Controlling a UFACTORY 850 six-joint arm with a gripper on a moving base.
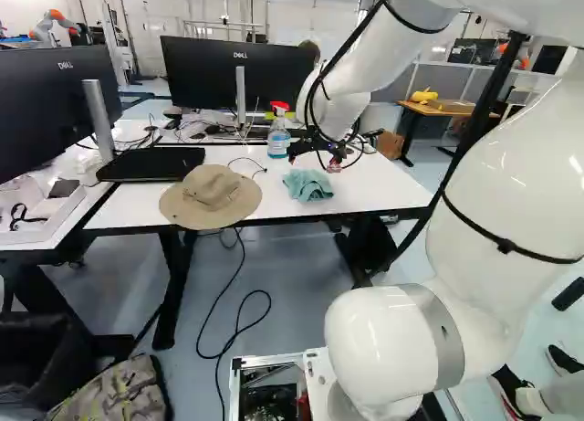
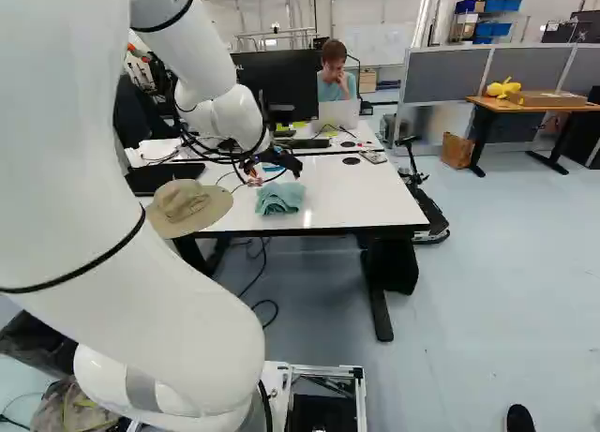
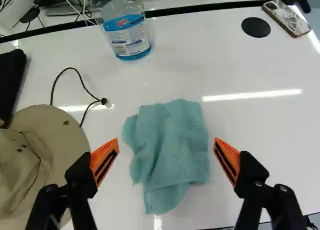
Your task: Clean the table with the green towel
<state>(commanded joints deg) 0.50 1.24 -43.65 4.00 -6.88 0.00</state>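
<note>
In the left base view my gripper (image 1: 338, 160) hangs over the white table (image 1: 392, 188), a little above and behind the green towel (image 1: 308, 184). The wrist view shows the gripper (image 3: 167, 144) wide open, an orange-padded finger on either side of the crumpled towel (image 3: 172, 152). Neither finger touches the cloth, which lies bunched on the tabletop.
A beige hat (image 3: 47, 142) with a black cord lies beside one finger. Ahead stand a spray bottle (image 3: 129, 33) of blue liquid and a phone (image 3: 286, 17). Monitors (image 1: 239, 72) rise behind; another robot (image 1: 53, 25) is far back. The table's near edge runs close by.
</note>
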